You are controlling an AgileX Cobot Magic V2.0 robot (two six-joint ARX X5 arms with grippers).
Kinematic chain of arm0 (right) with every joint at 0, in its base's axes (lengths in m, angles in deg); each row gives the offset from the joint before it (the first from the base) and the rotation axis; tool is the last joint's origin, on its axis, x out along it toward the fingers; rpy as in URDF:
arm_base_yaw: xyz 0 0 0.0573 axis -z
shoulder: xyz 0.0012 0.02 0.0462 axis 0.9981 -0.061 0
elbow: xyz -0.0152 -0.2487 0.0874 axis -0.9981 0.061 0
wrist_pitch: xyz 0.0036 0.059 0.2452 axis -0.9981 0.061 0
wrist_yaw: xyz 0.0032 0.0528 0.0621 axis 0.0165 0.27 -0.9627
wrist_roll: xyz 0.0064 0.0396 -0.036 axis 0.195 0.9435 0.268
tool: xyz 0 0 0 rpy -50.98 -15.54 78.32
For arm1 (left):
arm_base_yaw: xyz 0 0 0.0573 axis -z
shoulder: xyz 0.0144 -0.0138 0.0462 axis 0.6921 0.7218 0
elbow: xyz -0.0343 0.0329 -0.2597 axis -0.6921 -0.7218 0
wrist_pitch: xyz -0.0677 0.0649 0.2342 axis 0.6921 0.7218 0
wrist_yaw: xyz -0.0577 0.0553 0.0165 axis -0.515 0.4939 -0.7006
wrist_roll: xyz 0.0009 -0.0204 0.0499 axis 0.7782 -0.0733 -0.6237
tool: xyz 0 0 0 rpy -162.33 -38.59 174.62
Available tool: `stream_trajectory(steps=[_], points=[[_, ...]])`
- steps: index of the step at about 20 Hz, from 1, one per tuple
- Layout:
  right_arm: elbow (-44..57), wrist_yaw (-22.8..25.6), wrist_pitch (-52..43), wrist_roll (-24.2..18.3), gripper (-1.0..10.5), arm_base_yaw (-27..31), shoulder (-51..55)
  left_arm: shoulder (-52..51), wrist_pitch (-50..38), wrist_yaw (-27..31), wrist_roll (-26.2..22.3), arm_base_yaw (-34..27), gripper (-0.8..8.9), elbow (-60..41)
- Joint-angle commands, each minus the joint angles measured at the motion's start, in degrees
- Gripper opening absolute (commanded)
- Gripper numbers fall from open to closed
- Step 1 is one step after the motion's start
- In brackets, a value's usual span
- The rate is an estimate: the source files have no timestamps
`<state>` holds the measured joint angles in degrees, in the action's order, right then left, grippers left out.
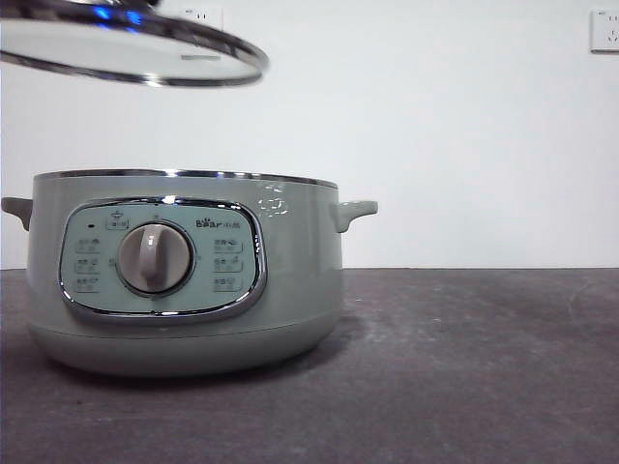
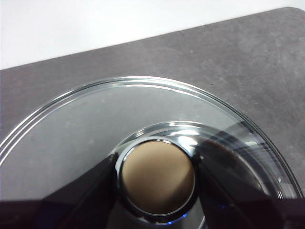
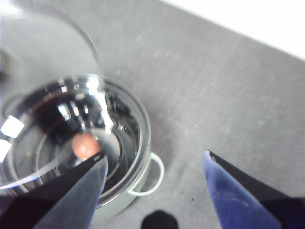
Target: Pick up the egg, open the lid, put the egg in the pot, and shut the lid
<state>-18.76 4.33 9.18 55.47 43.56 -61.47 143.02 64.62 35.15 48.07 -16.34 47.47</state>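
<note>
Black jaws of my left gripper (image 2: 155, 191) sit one on each side of the lid's knob (image 2: 157, 175), pressed against its chrome collar, so I read them as clamped on it. From there the glass lid (image 2: 95, 124) spreads out in a wide arc that runs out of the picture, and through it I see only dark grey table (image 2: 248, 57). On the front camera that one lid (image 1: 126, 53) hangs tilted in the air at the upper left, above the pot and clear of its rim; the arm carrying it is cut off at the picture's top edge.

My right gripper (image 3: 155, 179) has its two jaws spread wide with nothing between them. It hovers high over the table, just off the pot's handle side. Past its jaw I look down into the pot (image 3: 138, 143), and one egg (image 3: 86, 145), small and orange-brown, lies on the shiny metal floor inside. Part of the raised lid (image 3: 52, 52) crosses that view as a blurred clear arc above the pot.

On the front camera I count one pot (image 1: 290, 280), pale green, standing on the table left of centre, open at the top. It has one dial (image 1: 155, 258) in the middle of its chrome-framed panel and two small side handles. Two wall sockets show on the white wall behind.
</note>
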Motion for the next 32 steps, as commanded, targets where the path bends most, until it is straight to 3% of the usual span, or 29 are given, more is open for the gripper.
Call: stream_trajectory(steps=[1,5,10,19,29,32], points=[[0.07,0.24,0.63,0.87,3.4,0.61,2.45,2.43,-4.42,-0.24,1.16,0.63,-0.09,0.87],[0.07,0.46,3.28,0.85,3.4,0.61,5.01,7.34,-7.17,-0.13,2.4,2.78,-0.09,0.77],[0.09,6.25,5.77,0.9,3.4,0.61,5.25,11.43,-7.82,4.52,3.63,6.05,-0.09,0.52],[0.09,6.25,6.14,0.94,3.4,0.61,5.7,11.54,-16.28,4.0,7.48,6.36,-0.09,-8.04],[0.09,6.21,6.19,1.31,3.4,0.61,5.7,12.41,-15.85,3.67,9.9,6.34,-0.09,-8.92],[0.09,6.21,6.25,1.33,3.4,0.61,5.7,13.59,-14.32,0.92,9.9,6.34,-0.09,-8.92]])
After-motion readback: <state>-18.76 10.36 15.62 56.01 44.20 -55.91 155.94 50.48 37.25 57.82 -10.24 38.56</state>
